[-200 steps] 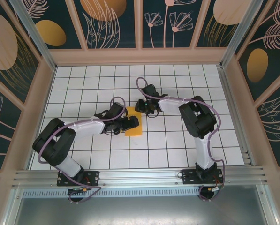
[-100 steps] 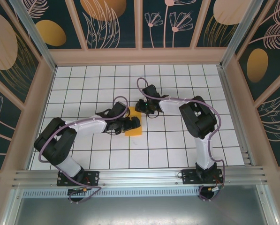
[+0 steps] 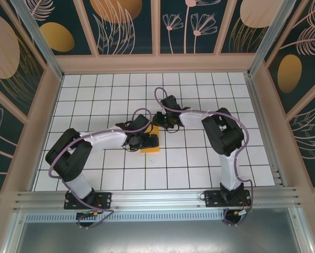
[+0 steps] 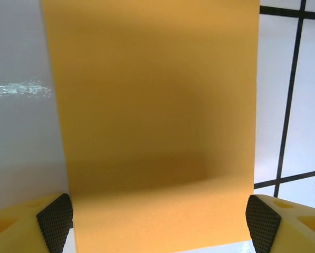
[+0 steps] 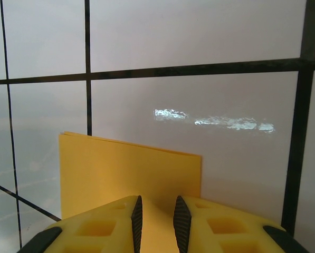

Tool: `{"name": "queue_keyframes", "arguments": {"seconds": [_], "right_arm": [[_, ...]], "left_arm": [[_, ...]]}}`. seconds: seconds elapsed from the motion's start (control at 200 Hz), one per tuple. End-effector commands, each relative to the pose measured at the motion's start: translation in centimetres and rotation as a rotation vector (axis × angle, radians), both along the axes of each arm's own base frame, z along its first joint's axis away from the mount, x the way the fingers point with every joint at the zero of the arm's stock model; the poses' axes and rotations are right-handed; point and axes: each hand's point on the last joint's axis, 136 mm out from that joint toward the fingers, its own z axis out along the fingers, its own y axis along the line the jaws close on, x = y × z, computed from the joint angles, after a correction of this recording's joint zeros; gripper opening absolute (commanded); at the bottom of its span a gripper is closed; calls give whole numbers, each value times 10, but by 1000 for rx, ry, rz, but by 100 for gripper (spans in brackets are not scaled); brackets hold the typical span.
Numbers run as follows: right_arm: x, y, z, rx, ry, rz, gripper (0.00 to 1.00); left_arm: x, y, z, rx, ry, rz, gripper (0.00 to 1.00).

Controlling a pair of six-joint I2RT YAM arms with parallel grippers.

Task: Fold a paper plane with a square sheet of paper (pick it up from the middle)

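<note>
Paper (image 3: 152,147), light and limp, at centre of counter (image 3: 199,168); my left end effector (image 4: 157,216) gapes astride it from 9 o'clock, right end effector (image 5: 155,213) narrowed at 12 o'clock, grip unclear; I'd pinch mid-sheet.

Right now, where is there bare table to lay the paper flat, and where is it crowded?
Free: the far tile rows of the table along the back wall; the strip between the right arm and right wall; the near tiles between it and the left arm. Crowded: the centre, where left claw and right claw meet over the paper.
</note>
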Motion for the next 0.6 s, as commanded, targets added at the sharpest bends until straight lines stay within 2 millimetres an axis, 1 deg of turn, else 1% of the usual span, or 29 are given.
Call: {"name": "queue_keyframes", "arguments": {"seconds": [0.0, 0.02, 0.205, 0.295, 0.47, 0.595], "right_arm": [[-31, -41, -77, -179, 160, -41, 30], [-31, -42, -77, -179, 161, -41, 30], [-33, -42, -79, -179, 163, -40, 30], [-33, -42, -80, -178, 165, -40, 30], [-36, -43, -81, -178, 170, -38, 30], [-37, -44, -83, -178, 174, -38, 30]], "left_arm": [[-10, 9, -15, 96, 55, -36, 88], [-7, 6, -12, 96, 47, -38, 88], [-8, 1, -18, 127, 63, -65, 88], [-6, -3, -15, 121, 52, -71, 88], [8, -17, 5, 53, -15, -58, 85], [15, -22, 17, 11, -59, -39, 83]]}}
